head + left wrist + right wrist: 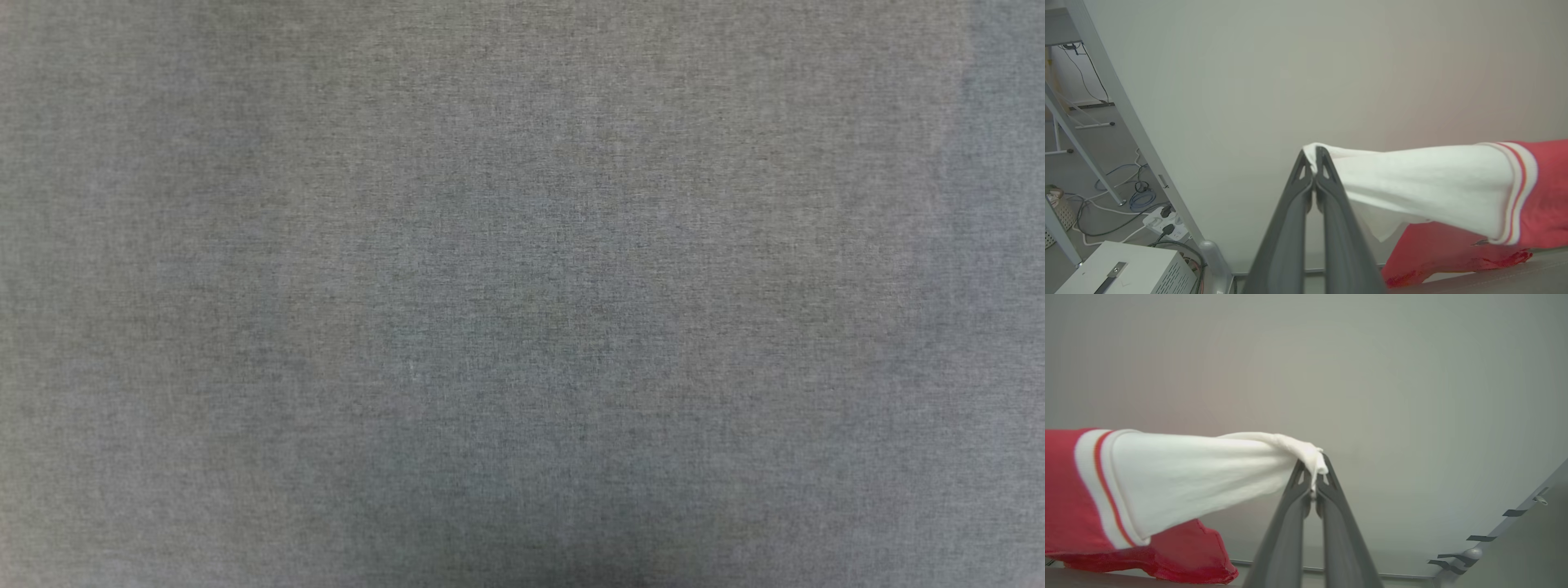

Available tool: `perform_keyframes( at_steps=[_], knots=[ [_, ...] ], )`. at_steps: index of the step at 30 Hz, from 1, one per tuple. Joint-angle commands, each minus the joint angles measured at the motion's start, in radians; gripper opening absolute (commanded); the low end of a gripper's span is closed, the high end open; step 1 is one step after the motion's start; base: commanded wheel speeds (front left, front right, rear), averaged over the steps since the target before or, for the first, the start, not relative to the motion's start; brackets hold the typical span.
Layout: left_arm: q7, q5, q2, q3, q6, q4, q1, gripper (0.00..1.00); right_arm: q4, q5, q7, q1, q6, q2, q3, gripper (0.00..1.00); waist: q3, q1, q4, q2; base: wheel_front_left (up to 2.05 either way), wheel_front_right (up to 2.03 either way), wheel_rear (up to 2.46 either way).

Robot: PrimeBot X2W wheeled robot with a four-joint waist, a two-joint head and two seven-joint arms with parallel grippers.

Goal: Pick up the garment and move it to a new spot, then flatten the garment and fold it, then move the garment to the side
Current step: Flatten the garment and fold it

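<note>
1. Head view: a grey surface [522, 294] with a fine woven texture lies under the camera, shaded darker at the bottom middle.
2. Left wrist view: the left claw [1314, 157] is pinched tight on the tip of a white sleeve of the garment [1433, 183]. The sleeve stretches off to the right, past the striped trim, into the red body. The red hem hangs just above the grey table [1515, 273]. A pale wall [1331, 73] stands behind. Cables [1126, 192], a power strip [1163, 222] and a white box [1126, 269] sit on the floor at left.
3. Right wrist view: the right claw [1313, 469] is clamped on the other white sleeve tip. The garment [1200, 473] runs left, and its red cloth hangs clear of the table [1086, 577].
</note>
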Motion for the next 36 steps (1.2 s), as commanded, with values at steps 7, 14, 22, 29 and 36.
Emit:
perform_keyframes(
  at_steps=[7, 14, 22, 29, 36],
  knots=[
    [-0.087, -0.055, -0.033, -0.038, -0.012, 0.078, 0.198, 0.00, 0.059, 0.058, -0.037, 0.174, -0.002, -0.002, 0.024, 0.00, -0.071, -0.0002, 0.011, 0.0000, 0.00, 0.00, 0.00],
    [-0.089, -0.118, -0.017, -0.099, -0.014, 0.089, 0.454, 0.00, 0.086, 0.176, 0.081, 0.405, -0.002, -0.042, 0.106, 0.00, -0.209, -0.0002, 0.005, 0.0000, 0.00, 0.00, 0.00],
    [-0.025, -0.188, 0.031, -0.161, -0.014, 0.013, 0.754, 0.00, 0.032, 0.291, 0.208, 0.700, -0.002, -0.108, 0.122, 0.00, -0.354, -0.0002, 0.006, 0.0000, 0.00, 0.00, 0.00],
    [0.055, -0.207, 0.064, -0.205, 0.012, -0.058, 0.951, 0.00, -0.015, 0.342, 0.279, 0.874, -0.002, -0.112, 0.073, 0.00, -0.426, -0.0002, -0.001, 0.0000, 0.00, 0.00, 0.00],
    [0.106, -0.264, 0.102, -0.205, 0.063, -0.176, 1.150, 0.00, -0.094, 0.383, 0.364, 1.055, -0.002, -0.114, 0.000, 0.00, -0.493, -0.0002, -0.005, 0.0000, 0.00, 0.00, 0.00]
  ],
)
